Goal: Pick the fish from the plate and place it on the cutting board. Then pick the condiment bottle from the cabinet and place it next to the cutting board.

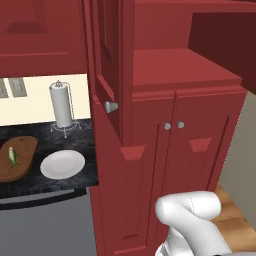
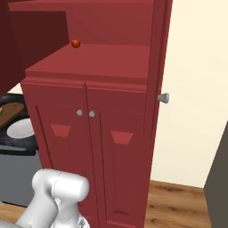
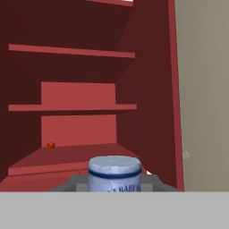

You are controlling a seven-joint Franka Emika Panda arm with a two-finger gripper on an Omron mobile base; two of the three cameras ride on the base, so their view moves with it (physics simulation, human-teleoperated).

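- Lighting even and flat in all views; rendered, no glare.
- Cabinet [image 1: 165,135] recess at upper right of left base view falls into dark shade.
- Hand view: shelf interior dim at left; bottle [image 3: 114,173] cap soft, label text blurred.
- Edges mildly pixelated; no lens distortion.

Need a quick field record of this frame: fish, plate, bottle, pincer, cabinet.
fish: lying on the cutting board
plate: white, bare, on the dark counter beside the board
condiment bottle: pale blue cap close in front of the hand camera
pincer: shut on the condiment bottle
cabinet: lower doors closed; small red object on its shelf
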